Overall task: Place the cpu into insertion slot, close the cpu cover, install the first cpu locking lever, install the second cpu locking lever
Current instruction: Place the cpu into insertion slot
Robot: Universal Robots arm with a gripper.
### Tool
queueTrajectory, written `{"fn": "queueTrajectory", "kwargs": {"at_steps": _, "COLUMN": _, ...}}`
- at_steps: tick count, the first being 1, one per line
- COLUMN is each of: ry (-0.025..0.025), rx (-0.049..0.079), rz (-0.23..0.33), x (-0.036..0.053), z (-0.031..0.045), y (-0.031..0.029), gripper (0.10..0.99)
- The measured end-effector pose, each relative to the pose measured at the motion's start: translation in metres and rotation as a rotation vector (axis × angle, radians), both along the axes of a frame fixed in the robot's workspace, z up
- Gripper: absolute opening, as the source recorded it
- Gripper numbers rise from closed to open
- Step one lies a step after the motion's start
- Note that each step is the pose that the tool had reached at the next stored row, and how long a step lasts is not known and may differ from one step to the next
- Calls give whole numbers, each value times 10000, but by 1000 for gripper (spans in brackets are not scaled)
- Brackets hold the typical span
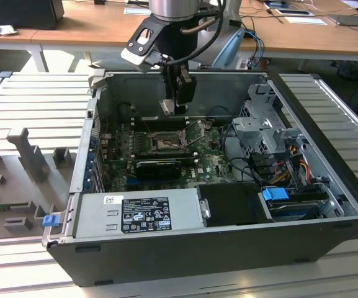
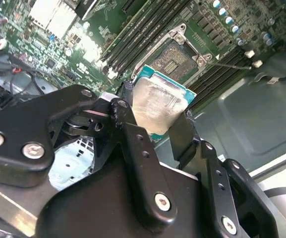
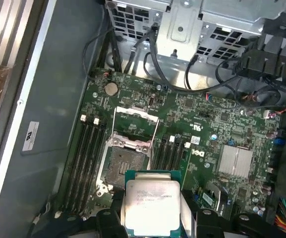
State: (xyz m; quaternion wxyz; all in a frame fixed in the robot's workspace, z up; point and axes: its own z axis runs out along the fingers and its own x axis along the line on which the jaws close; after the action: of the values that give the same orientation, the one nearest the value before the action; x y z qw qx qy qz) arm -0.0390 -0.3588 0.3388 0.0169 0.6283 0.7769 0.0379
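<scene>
The black two-fingered tool (image 2: 154,115) clamps the flat square silvery cpu (image 3: 150,206) above the dark square insertion slot (image 3: 120,166); the grey metal cpu cover (image 3: 135,113) stands open.

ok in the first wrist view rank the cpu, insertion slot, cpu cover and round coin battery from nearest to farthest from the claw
1. cpu: clamped in the claw itself.
2. insertion slot: empty, on the board just beyond the cpu.
3. cpu cover: swung open at the slot's far edge.
4. round coin battery: past the cover, near the board's edge.
</scene>
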Motion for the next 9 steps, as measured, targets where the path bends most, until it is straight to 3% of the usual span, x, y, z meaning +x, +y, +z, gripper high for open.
{"fn": "queueTrajectory", "kwargs": {"at_steps": 9, "ry": 36, "rx": -3, "rz": -1696, "x": 0, "z": -80, "y": 0, "gripper": 529}}
